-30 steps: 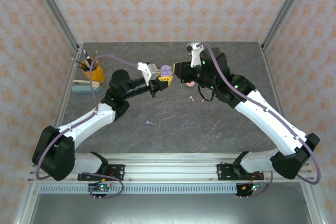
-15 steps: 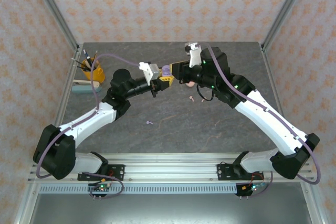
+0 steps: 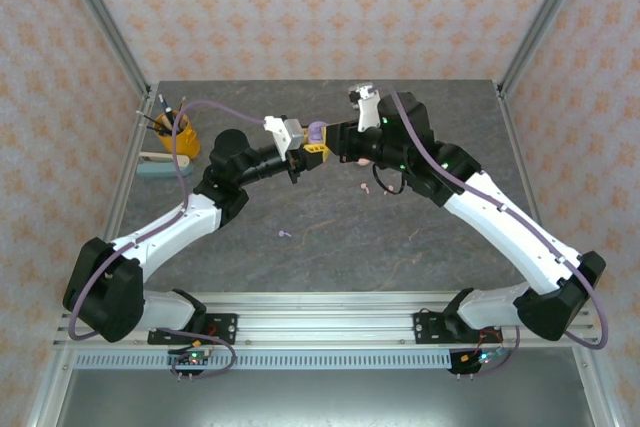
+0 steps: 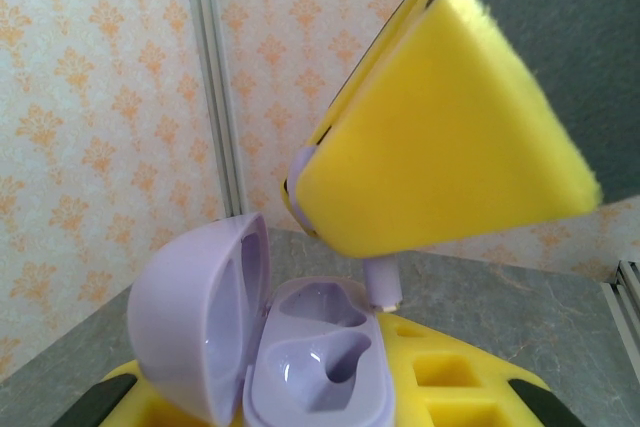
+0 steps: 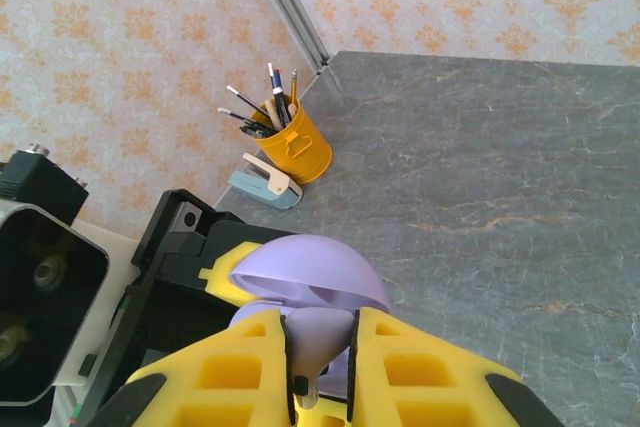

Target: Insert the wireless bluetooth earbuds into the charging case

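Top external view: nearest the arm bases, a tiny loose lilac earbud (image 3: 285,235) lies alone on the grey stone-patterned table (image 3: 330,257). Farther in, a small salmon-pink earbud (image 3: 365,187) lies on the table just below the right arm. Beyond these the two arms meet above mid-table. The left tool (image 3: 312,143) has its yellow foam fingers clamped on a round lilac plastic charging case (image 3: 316,133), held off the table with its lid open. The right tool (image 3: 334,136) points at it from the other side, its tip just over the case.

Left wrist view: the case's lid (image 4: 195,317) tips up to the left, with two moulded wells showing. Over the rear well hangs a lilac stemmed earbud (image 4: 381,287), stem down. Whether it touches the rim I cannot tell.

Right wrist view: the right tool's fingers are nearly closed and pinch that earbud alone. The case lid lies just past them. Farther off, at the table's edge, a pale teal stapler (image 5: 265,185) lies beside a yellow metal cup of pens (image 5: 297,145).
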`<action>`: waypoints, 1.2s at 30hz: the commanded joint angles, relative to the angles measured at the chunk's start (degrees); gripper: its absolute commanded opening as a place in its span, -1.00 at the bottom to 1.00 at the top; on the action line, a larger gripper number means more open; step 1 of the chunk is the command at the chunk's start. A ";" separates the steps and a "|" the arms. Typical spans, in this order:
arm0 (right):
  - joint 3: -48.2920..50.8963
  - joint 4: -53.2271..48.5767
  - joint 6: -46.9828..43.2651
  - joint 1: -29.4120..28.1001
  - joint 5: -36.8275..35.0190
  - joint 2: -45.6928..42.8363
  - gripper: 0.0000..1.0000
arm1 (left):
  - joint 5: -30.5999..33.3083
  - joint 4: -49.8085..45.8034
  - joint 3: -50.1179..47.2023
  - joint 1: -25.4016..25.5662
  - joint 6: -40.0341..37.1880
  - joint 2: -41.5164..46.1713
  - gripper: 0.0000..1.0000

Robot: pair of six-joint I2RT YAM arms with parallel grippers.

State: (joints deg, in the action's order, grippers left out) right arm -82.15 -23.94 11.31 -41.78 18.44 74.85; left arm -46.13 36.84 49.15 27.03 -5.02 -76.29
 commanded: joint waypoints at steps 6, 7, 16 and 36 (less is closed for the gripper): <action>-0.10 2.08 0.14 0.30 -0.94 1.03 -0.66 | -1.06 2.08 2.18 0.66 -0.70 0.08 -1.00; -0.10 2.23 0.26 0.30 -1.11 1.10 -0.66 | -1.15 1.80 2.16 0.66 -0.86 0.04 -1.00; -0.23 1.75 -0.14 0.30 -1.32 1.45 -0.67 | -0.90 1.96 1.96 0.77 -0.96 0.25 -1.00; -0.43 -4.80 -4.33 0.30 6.03 3.90 -0.63 | 1.22 1.89 2.52 0.78 -1.79 0.35 -1.00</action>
State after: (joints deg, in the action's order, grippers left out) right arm -82.21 -24.64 7.90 -40.82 21.67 77.58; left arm -45.12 34.39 49.15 27.38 -5.72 -76.40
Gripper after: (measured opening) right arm 0.172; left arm 0.236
